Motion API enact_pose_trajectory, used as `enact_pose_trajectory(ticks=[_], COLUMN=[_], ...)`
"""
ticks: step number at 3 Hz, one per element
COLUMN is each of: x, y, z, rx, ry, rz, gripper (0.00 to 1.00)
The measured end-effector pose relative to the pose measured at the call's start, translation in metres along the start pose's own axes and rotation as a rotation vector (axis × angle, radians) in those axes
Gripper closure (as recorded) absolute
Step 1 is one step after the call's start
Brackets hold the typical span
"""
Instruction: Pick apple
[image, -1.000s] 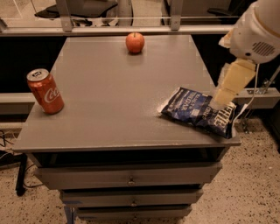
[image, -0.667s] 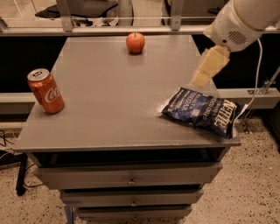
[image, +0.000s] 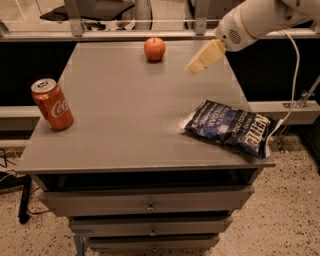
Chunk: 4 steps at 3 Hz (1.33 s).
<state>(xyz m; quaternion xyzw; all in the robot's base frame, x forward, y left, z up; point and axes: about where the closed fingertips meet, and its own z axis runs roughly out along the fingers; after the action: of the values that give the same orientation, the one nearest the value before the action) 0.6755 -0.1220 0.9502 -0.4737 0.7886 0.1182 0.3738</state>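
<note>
The gripper (image: 202, 59) hangs above the desk (image: 130, 110) near its far right corner, a pale wedge angling down and leftward from the white arm (image: 255, 20) that reaches in over the right edge. Whether it is released or clenched I cannot tell; nothing appears to be held in it.

A second ago the gripper sat over the right edge, just above the chip bag (image: 227, 127). It then swung up and toward the far edge, and now it is further left again, pointing at the apple (image: 154, 48). That reads as the reach toward the fruit being well under way. The gripper is near the apple but apart from it, off to its right and higher, so the grasp itself has not begun. What is left, by my judgement, is to close the gap leftward, come down, and take hold.

The apple stands by the far edge, about midway along it, with nothing close around it. It is small, round and red-orange, with a short dark stem on top and a lighter patch on its upper face. It looks smooth and would likely roll if nudged from the side.

Farther out, the chip bag lies flat at the near right corner, overhanging the edge a little, and a red soda can (image: 52, 104) stands upright by the left edge.
</note>
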Motion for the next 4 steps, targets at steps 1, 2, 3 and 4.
enact_pose_trajectory(ticks=[1,2,3,4], x=[-0.01,-0.01,-0.015,-0.039], y=[-0.021,-0.021,-0.018,-0.019], z=[0.051,0.05,0.058,0.088], rx=[-0.054,-0.054,-0.049,-0.04], ry=[-0.134,-0.134,-0.175,-0.29], rz=[0.117,0.117,0.129,0.162], gripper=[0.0,0.0,0.0,0.0])
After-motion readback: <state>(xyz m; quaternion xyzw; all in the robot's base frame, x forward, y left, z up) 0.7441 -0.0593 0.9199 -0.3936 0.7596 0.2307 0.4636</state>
